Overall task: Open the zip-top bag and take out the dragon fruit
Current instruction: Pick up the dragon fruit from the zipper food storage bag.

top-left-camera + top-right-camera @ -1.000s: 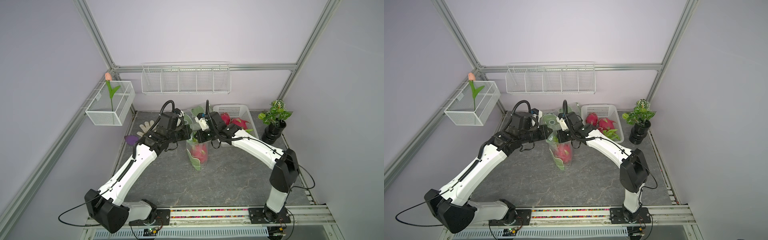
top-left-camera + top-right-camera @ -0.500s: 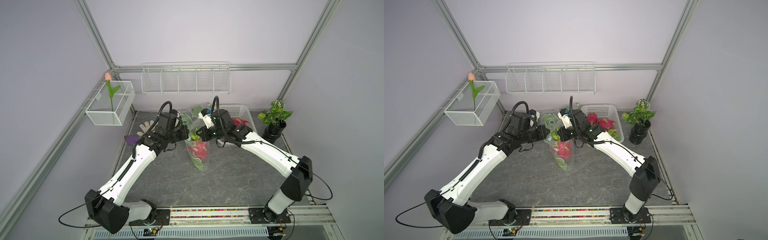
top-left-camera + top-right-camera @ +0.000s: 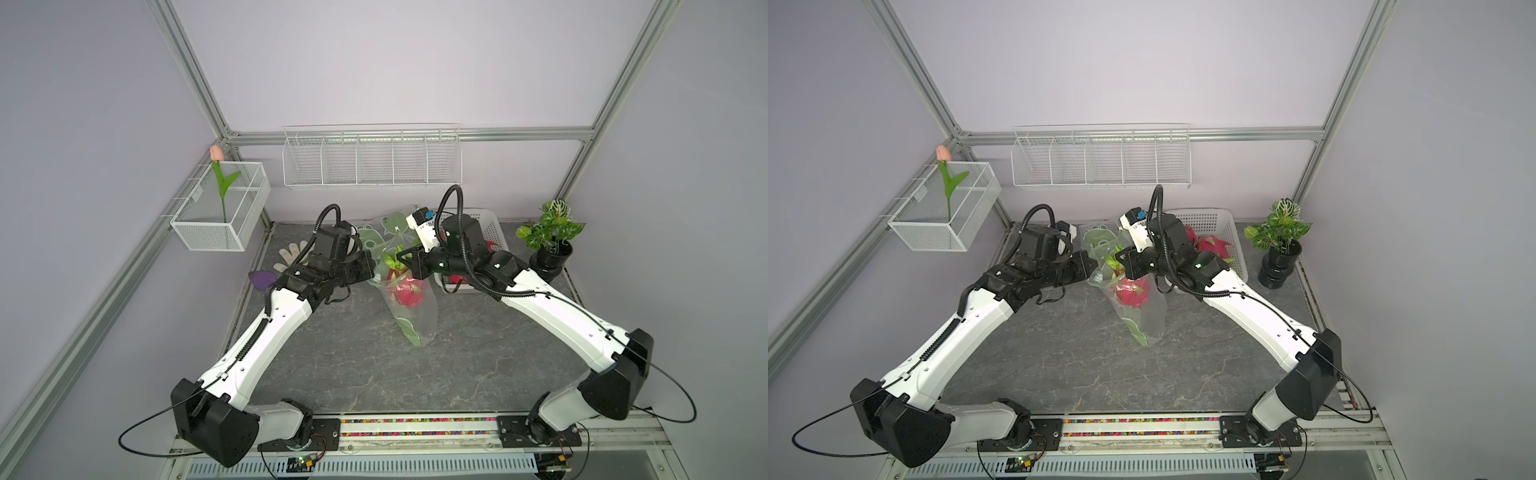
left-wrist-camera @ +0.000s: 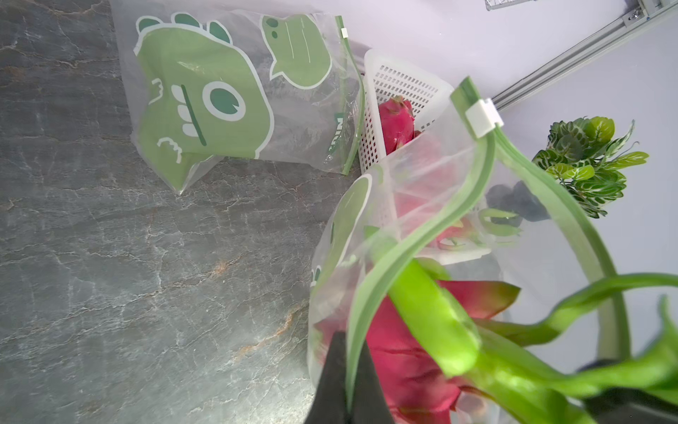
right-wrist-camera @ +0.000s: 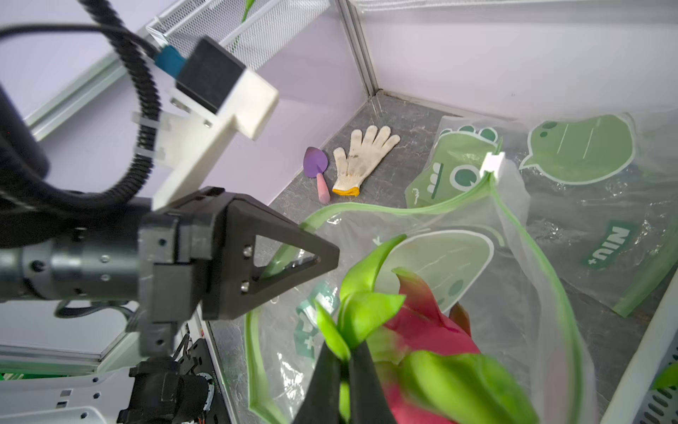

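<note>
Grey marbled tabletop (image 3: pixel 332 353) — at its back a white glove (image 3: pixel 291 254), purple trowel (image 3: pixel 262 279), flat green-printed bag (image 4: pixel 205 102), white slotted basket (image 3: pixel 1221 224), black-potted plant (image 3: pixel 550 232)

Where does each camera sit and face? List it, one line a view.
Top views: high over the front rail, looking down at the table; both arms whole.
Left wrist: left arm, facing past the left claw, shut on the zip-top bag rim.
Right wrist: right arm, facing past the right claw, shut on a dragon fruit scale.
Shared: both wrist views show that bag.
</note>
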